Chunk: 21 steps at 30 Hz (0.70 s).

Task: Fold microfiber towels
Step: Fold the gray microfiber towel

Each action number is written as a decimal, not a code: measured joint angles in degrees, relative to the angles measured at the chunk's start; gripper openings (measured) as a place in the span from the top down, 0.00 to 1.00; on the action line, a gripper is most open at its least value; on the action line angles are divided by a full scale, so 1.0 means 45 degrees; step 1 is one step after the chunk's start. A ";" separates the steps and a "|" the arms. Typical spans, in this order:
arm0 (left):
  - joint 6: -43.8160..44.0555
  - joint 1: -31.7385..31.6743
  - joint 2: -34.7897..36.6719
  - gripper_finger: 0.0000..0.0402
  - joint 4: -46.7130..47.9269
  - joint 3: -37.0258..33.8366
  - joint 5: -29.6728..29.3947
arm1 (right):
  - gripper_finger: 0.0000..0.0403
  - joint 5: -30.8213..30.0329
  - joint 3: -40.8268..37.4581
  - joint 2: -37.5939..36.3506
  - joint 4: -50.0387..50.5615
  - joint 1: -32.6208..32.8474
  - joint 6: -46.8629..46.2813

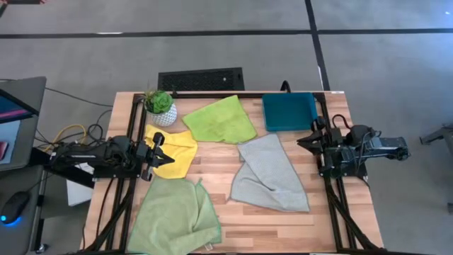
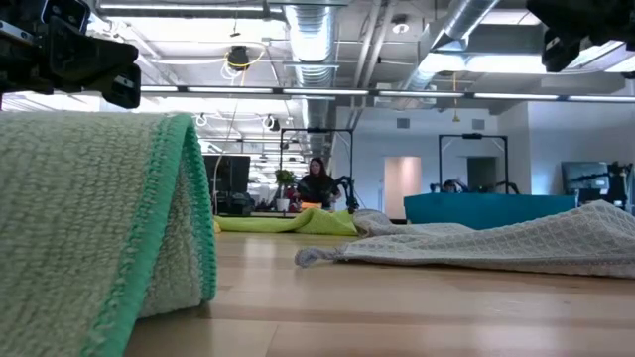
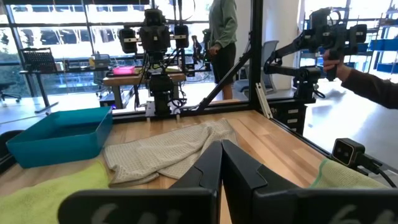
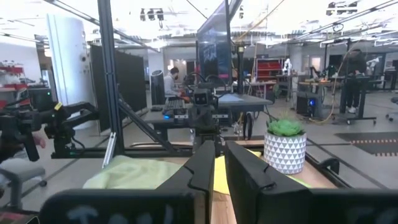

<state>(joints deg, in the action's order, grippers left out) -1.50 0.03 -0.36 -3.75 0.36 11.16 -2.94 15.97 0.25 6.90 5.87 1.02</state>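
Lying unlabelled: four microfiber towels (image 1: 271, 174)

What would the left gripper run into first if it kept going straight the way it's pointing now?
Probably the right arm: the left gripper, fingers shut, sits over the yellow towel's edge and points across the table. It should pass above that cloth and the grey towel next in line, though height is hard to judge.
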 joint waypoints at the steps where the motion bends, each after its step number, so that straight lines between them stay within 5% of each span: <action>1: 0.0000 -0.0001 0.0000 1.00 -0.0004 -0.0001 0.0001 | 0.84 0.0000 0.0000 0.0000 0.0000 0.0000 0.0000; 10: -0.0120 0.0000 0.0000 1.00 -0.0004 0.0000 -0.0124 | 0.84 0.0000 -0.0032 0.0010 -0.0011 0.0028 0.0227; 16: -0.0160 -0.0001 -0.0050 1.00 0.0204 0.0476 -0.2447 | 0.90 -0.0052 -0.0068 0.0024 0.0136 0.0024 0.0105; 21: -0.0814 -0.0005 -0.0964 1.00 0.0295 0.2005 -0.2787 | 0.97 -0.0471 0.0143 0.0024 0.0185 0.0024 0.0510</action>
<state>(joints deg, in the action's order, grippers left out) -5.16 0.01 -4.70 -2.42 9.38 -1.38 -5.06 16.61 0.36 7.73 5.98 3.31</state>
